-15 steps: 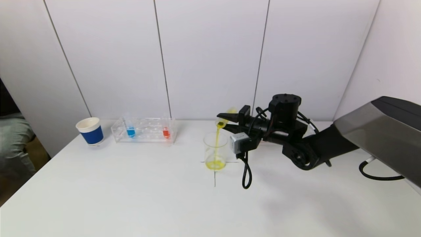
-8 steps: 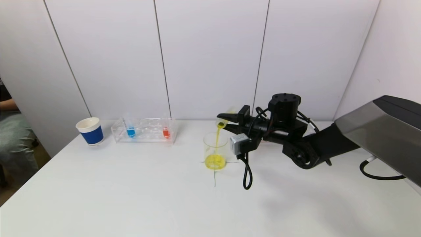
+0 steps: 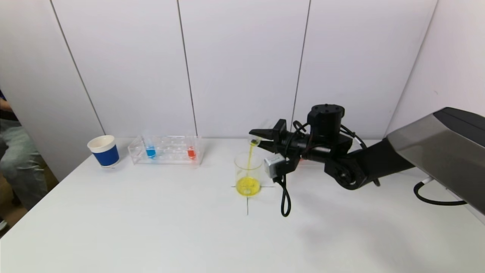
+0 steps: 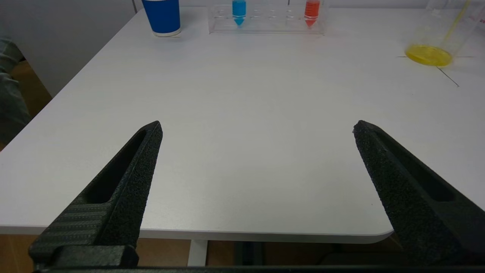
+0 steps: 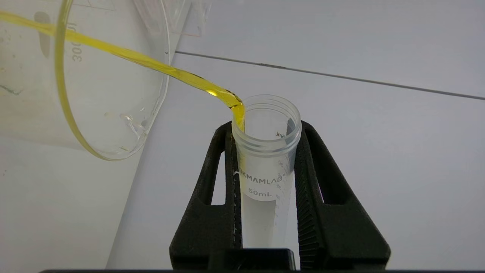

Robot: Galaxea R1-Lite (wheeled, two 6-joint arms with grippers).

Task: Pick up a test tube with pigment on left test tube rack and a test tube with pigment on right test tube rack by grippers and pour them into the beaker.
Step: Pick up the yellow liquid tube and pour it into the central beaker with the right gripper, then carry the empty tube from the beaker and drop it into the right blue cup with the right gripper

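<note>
Right gripper (image 5: 265,151) clamped on test tube (image 5: 265,167) | tilted over beaker (image 3: 248,172) | left gripper (image 4: 257,129) spread wide

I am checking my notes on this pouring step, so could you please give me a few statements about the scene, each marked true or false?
1. The right gripper is shut on the test tube. True.
2. Yellow liquid streams into the beaker. True.
3. The left gripper holds a tube. False: it is open and holds nothing.
4. The rack holds two blue tubes. False: one blue, one red.
5. The blue paper cup stands beside the rack. True.
</note>
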